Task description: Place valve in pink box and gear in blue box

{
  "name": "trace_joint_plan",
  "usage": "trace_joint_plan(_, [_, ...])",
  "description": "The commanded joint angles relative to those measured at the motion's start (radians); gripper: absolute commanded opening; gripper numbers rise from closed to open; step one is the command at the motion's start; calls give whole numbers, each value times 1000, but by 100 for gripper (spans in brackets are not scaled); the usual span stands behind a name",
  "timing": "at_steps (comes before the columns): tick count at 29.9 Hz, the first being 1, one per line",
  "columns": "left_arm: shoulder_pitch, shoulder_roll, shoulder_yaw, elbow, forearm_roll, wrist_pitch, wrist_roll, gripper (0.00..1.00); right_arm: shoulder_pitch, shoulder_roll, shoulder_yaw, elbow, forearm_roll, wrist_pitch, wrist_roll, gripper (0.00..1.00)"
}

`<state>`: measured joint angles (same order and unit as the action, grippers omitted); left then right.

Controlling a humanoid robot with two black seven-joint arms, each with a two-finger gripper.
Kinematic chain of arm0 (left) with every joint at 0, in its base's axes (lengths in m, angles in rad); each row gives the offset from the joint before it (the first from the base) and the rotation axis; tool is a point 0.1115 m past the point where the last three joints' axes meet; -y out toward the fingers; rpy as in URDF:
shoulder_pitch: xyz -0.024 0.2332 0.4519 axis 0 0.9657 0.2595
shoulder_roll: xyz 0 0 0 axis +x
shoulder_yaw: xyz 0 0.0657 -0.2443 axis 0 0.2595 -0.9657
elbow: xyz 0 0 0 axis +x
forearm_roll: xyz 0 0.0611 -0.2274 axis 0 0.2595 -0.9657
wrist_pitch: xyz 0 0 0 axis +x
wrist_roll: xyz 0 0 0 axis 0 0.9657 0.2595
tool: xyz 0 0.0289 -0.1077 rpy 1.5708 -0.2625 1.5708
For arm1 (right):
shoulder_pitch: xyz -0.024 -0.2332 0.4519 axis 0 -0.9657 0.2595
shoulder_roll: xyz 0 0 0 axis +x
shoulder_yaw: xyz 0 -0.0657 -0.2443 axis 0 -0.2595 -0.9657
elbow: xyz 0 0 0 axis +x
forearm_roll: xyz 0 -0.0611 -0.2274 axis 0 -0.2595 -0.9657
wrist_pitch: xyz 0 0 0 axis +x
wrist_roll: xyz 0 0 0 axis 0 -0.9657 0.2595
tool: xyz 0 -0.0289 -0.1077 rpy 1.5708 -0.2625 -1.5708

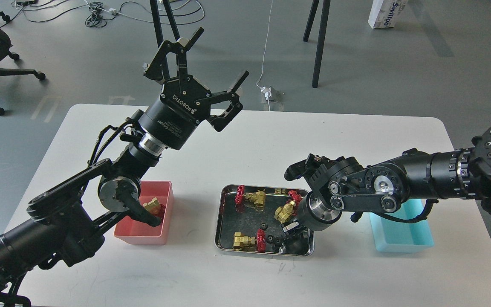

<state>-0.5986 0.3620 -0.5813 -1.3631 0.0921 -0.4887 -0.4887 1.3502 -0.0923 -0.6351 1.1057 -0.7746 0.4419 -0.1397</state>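
Three valves lie in the steel tray (221, 221): one at the back (252, 197), one at the right (285, 211) and one at the front (245, 241). Another valve (154, 206) lies in the pink box (143, 238), partly hidden by my left arm. Tiny black gears (264, 225) lie in the tray, some at the front (271, 239). My right gripper (291, 232) points down into the tray's right front corner, over the gears; its fingers are dark and mostly hidden. My left gripper (219, 57) is open and empty, raised high above the table. The blue box (401, 234) stands at the right.
The white table (245, 140) holds the pink box at the left, the tray in the middle and the blue box at the right. My right forearm passes over the blue box's far end. Stand legs and cables are on the floor behind the table.
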Motion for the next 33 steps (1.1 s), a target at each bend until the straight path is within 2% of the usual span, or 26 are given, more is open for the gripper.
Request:
trace_joint_plan(1, [0, 0, 0, 1, 0, 0, 0, 98, -6, 8, -1, -9, 0, 0, 0, 45])
trace_joint_plan(11, [8, 0, 1, 4, 0, 0, 0, 98, -23, 29, -1, -27, 0, 0, 0, 44])
trace_joint_plan(21, [14, -1, 1, 4, 0, 0, 0, 98, -25, 28, -3, -27, 0, 6, 0, 15])
trace_joint_plan(33, [14, -3, 1, 4, 0, 0, 0, 98, 24, -3, 12, -9, 9, 11, 2, 9])
